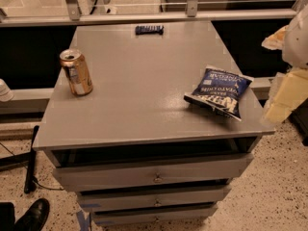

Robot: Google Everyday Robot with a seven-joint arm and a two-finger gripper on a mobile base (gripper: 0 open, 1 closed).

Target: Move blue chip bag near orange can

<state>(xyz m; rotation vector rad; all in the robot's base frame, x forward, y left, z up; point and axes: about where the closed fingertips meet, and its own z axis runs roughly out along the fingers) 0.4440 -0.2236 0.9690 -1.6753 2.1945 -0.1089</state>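
Note:
The blue chip bag (219, 91) lies flat on the right side of the grey cabinet top (139, 95), near its right edge. The orange can (76, 72) stands upright on the left side of the top, far from the bag. My gripper (285, 96) shows as a pale blurred shape at the right edge of the view. It hangs just beyond the cabinet's right edge, to the right of the bag, apart from it and holding nothing visible.
A small thin dark blue bar wrapper (149, 30) lies at the back edge of the top. Below the top are drawers (154, 174). A metal rail (144, 17) runs behind. A black shoe (31, 215) is on the floor at lower left.

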